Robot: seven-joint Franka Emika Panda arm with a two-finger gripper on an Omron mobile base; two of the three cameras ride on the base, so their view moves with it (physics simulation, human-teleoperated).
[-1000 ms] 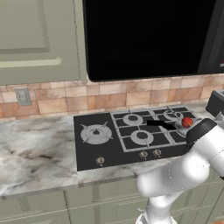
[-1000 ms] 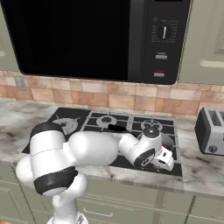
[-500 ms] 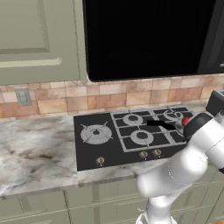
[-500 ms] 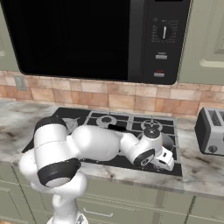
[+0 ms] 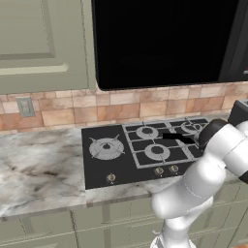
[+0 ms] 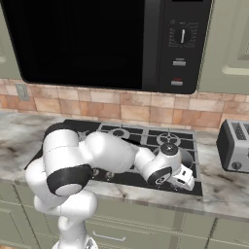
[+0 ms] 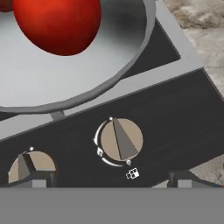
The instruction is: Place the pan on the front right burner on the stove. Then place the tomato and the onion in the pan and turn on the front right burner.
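The silver pan (image 7: 65, 83) sits on the stove (image 7: 183, 122) near its right front corner and hides the front right burner. Its black handle (image 5: 177, 137) points left over the grates. In the pan lies a big red ball (image 7: 57, 24), with a sliver of a second red one (image 7: 4, 4) at the corner. I cannot tell which is the tomato and which the onion. My gripper (image 7: 111, 181) (image 6: 182, 177) hangs open at the stove's front edge. A silver knob (image 7: 120, 140) stands just beyond the gap between the fingertips. A second knob (image 7: 30, 166) is to its left.
A grey toaster (image 6: 236, 146) stands on the marble counter (image 5: 38, 174) right of the stove. A black microwave (image 6: 97, 44) hangs above the cooktop. My own arm (image 5: 213, 160) crosses the stove's right side. The star-shaped burner (image 5: 106, 147) lies at the far left.
The arm has shifted slightly across the view of the pan, so the red ball seen earlier in the left base view is now covered. The hand has barely moved and stays open.
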